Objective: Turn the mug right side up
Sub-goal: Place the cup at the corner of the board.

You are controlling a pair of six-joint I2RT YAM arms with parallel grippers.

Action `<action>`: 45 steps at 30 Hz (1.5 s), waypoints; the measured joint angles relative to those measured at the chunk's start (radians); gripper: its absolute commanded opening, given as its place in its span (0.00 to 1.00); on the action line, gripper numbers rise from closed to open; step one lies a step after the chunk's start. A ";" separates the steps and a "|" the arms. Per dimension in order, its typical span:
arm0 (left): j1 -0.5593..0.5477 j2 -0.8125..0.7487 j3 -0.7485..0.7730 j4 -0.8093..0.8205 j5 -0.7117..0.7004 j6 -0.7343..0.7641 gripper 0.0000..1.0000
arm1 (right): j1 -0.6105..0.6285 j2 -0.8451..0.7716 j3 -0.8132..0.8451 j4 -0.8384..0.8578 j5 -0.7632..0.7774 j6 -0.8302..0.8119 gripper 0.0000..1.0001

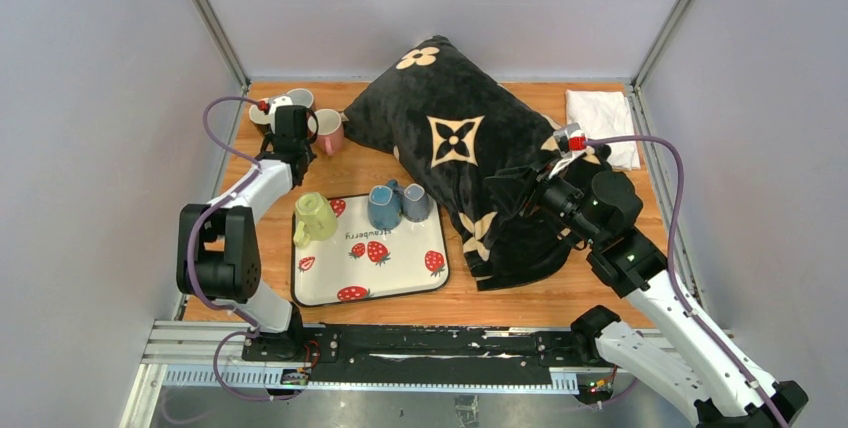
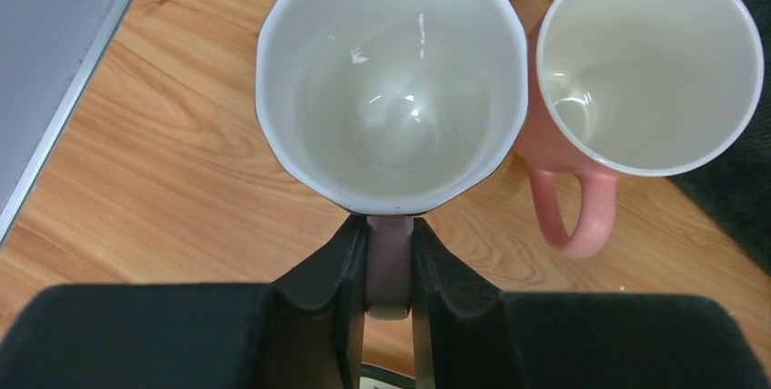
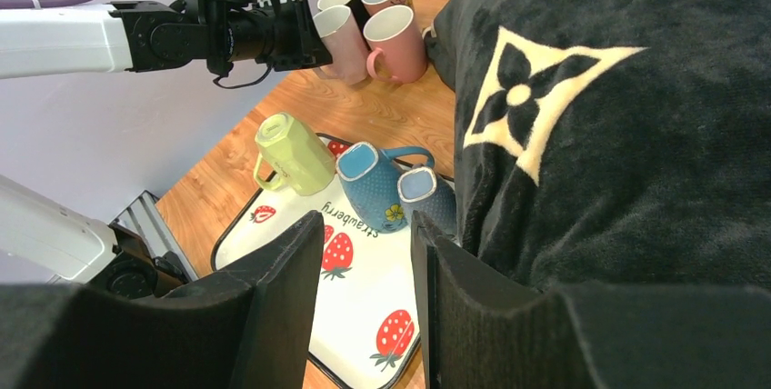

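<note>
At left hand (image 2: 389,236), upright mauve mug (image 2: 391,89)

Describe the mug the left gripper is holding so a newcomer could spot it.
Start at the big black pillow in the middle of the table; a cluster of mugs sits left of it, in the back-left corner. The mug is the one whose handle is pinched in the left gripper. Unlike the brighter, round-rimmed pink mug beside it, it is pale mauve with a faceted rim.
</note>
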 measured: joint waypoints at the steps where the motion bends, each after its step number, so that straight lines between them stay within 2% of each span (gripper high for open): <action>1: 0.000 0.004 0.000 0.000 0.000 -0.001 0.00 | 0.000 0.003 0.000 0.000 0.000 0.000 0.45; 7: 0.000 0.019 0.000 -0.001 0.005 -0.009 0.00 | 0.000 0.014 0.000 0.000 -0.002 0.001 0.45; 9: 0.001 0.024 0.000 -0.002 0.010 -0.013 0.03 | 0.000 0.013 0.000 0.001 -0.003 0.001 0.45; 12: 0.002 0.033 0.000 -0.016 0.013 -0.022 0.08 | 0.000 0.013 0.000 0.001 -0.007 0.001 0.45; 19: 0.003 0.038 0.002 -0.023 0.013 -0.041 0.28 | 0.000 0.014 0.000 0.001 -0.010 0.001 0.45; 26: 0.003 0.039 0.016 -0.024 0.011 -0.048 0.39 | 0.000 0.014 0.000 0.000 -0.019 0.001 0.45; 39: 0.003 0.036 0.036 -0.039 0.011 -0.052 0.47 | 0.000 0.014 0.009 0.000 -0.019 0.001 0.45; 45: 0.004 -0.028 0.051 -0.077 0.019 -0.057 0.50 | 0.000 0.021 0.009 0.000 -0.019 0.001 0.45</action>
